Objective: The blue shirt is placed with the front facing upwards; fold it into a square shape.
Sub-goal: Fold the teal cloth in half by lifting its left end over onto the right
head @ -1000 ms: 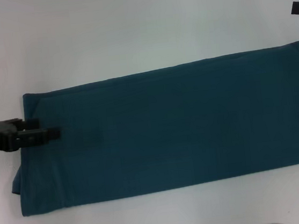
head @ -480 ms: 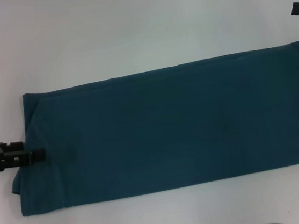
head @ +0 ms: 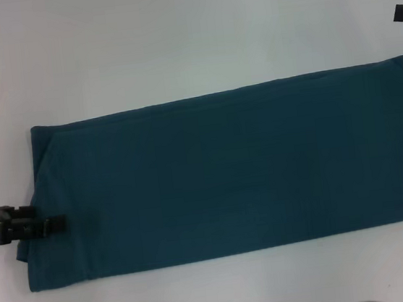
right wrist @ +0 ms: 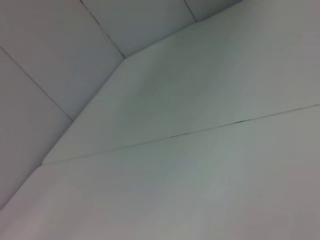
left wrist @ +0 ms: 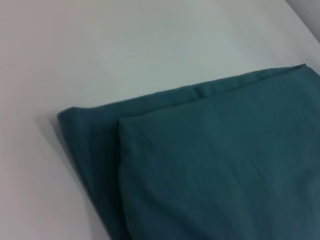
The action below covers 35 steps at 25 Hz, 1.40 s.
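Sliding back toward seven o'clock, left gripper – jaws open – nears the blue shirt's end corner – lengthwise fold pending.

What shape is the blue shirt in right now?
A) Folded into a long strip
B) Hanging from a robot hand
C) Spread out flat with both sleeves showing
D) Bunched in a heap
A: the shirt lies flat on the table as a long strip with no sleeves sticking out, and the left wrist view shows layers stacked at its end.
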Motion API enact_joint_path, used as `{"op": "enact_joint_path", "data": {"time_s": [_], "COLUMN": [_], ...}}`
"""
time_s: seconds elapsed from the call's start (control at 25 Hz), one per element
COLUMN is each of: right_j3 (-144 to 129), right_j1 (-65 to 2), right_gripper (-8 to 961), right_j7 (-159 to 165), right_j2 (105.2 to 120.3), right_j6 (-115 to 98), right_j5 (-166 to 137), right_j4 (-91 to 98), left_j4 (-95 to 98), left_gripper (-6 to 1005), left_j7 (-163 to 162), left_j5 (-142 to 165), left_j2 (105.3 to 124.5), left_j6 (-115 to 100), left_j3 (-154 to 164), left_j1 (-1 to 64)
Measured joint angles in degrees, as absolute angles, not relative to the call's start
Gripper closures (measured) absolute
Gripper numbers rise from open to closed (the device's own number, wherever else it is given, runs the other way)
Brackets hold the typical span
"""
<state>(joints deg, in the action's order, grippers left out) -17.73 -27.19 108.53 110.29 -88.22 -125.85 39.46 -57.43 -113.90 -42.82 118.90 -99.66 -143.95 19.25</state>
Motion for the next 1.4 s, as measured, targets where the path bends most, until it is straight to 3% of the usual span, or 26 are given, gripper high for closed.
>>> {"op": "enact_joint_path", "data": {"time_s": [1.04, 1.4], "right_j3": [-17.7, -17.7], "right_j1": [-27.2, -27.3], "right_gripper": [10, 10], "right_j7": [108.6, 108.6], "right_j2": [109.96, 109.94], "right_j6": [-88.3, -88.1], "right_j5": [-125.8, -125.8], "right_j4": [39.7, 39.6], "left_j4": [-53.4, -55.0], "left_gripper": [93, 92], "left_j7": [-112.3, -113.1], "left_j5": [-42.7, -42.6], "left_j2": [119.11, 117.68], "left_j6": [-99.4, -99.2], "left_j3": [-141.5, -141.9], "left_j1": [21.8, 21.8]}}
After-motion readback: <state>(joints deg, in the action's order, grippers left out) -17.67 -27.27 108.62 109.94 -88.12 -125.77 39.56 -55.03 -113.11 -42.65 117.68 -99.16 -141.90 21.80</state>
